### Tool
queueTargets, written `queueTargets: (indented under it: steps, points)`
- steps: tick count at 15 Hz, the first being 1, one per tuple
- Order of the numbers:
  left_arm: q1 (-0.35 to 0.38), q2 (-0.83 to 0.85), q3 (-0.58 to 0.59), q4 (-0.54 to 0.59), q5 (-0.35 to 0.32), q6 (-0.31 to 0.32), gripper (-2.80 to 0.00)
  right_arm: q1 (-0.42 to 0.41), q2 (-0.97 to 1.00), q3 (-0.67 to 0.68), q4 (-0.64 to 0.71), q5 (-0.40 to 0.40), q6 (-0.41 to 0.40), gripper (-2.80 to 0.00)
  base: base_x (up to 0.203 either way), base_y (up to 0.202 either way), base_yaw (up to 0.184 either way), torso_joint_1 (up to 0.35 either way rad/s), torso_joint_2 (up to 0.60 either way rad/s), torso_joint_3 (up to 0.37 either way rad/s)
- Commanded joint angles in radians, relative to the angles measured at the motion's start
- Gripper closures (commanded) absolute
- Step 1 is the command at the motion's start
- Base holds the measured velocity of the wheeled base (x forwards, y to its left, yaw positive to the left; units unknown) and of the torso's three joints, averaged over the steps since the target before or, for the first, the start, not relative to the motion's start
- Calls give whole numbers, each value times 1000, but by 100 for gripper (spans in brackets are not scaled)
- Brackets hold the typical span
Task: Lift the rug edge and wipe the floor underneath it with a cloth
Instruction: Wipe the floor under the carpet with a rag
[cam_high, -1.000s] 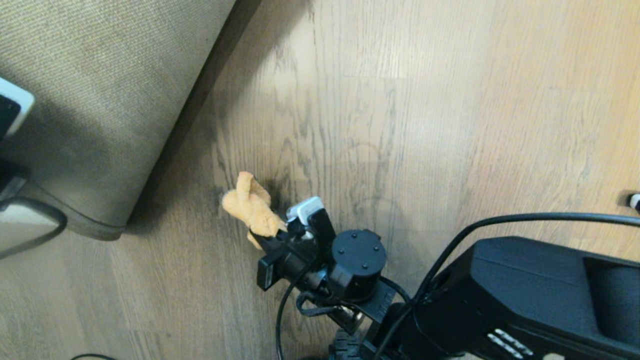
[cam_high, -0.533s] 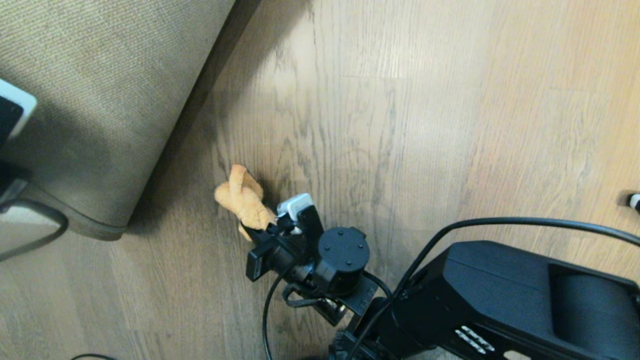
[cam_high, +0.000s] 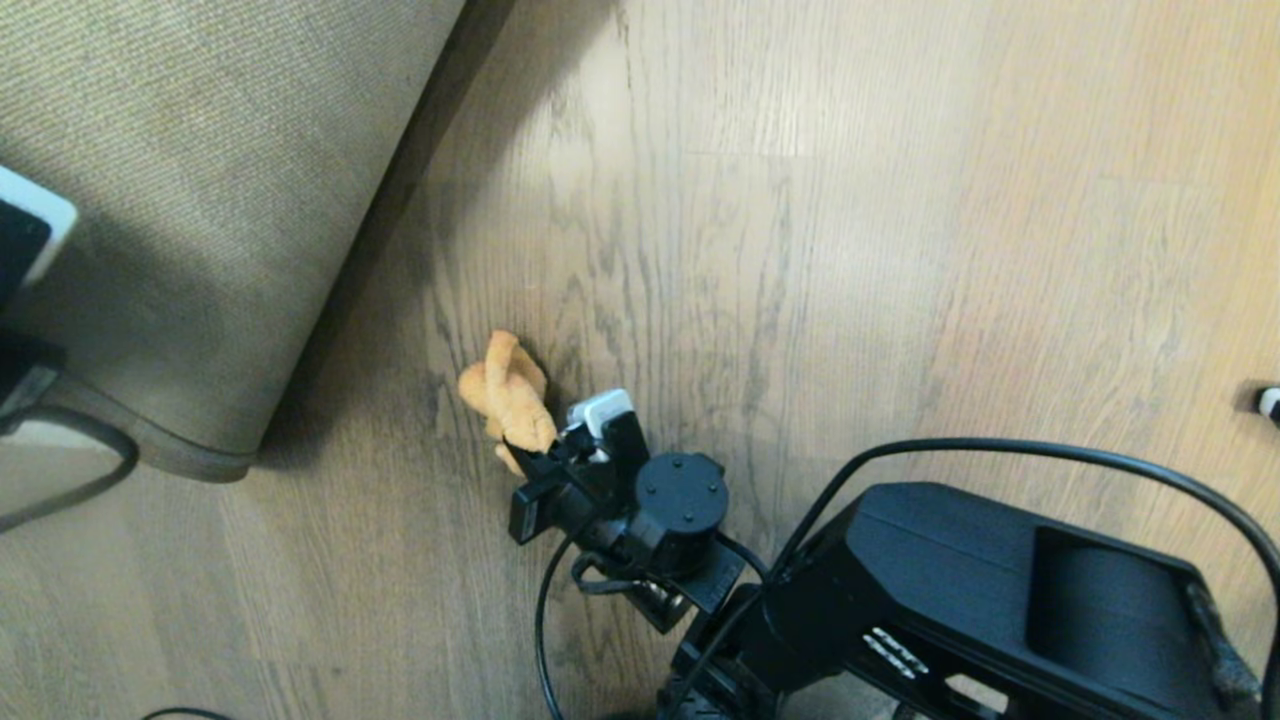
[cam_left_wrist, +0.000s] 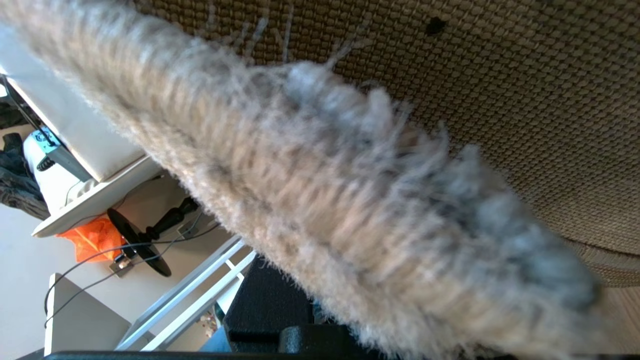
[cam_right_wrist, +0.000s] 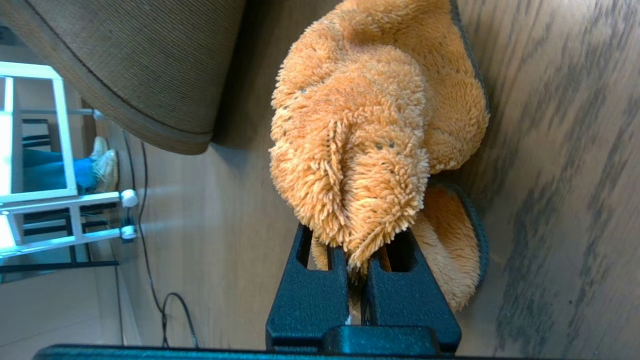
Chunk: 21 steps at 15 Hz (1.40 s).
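Right gripper (cam_high: 545, 460), lower centre of the head view: jaws clamped tight on the cloth (cam_high: 508, 393). The right wrist view confirms this, with both fingers (cam_right_wrist: 310, 295) pinching a fold of the orange-tan cloth (cam_right_wrist: 370, 130); the bulk of the rag bunches beyond the fingertips and presses against the floor (cam_right_wrist: 560, 150).

Rug (cam_high: 200, 200), upper left of the head view: its edge is raised, tan woven backing turned toward the camera, and a dark shadow falls on the planks along its border. The cloth sits on the exposed floor (cam_high: 900, 250) to the right of the rounded rug corner, near it but apart.

Left gripper: only a dark and white part of the arm shows at the left edge of the head view. In the left wrist view the pale pile edge of the rug (cam_left_wrist: 350, 200) fills the frame immediately ahead of the camera, so the jaws are probably closed narrowly on that edge; the fingers themselves are hidden.

A black cable (cam_high: 1000, 450) arcs over the right arm.
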Motion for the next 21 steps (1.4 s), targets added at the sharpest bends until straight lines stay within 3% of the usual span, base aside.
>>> queueTargets:
  steps: [1,21]
  points:
    - [1,1,5,-4,5,5,0,-8,29,-5,-11,-1,1,0,0,0,0,0,0,0]
    - [-5,12,11,-4,5,-14,0,-121,-60,-3,-4,-20,-8,0,0,0,0,0,0,0]
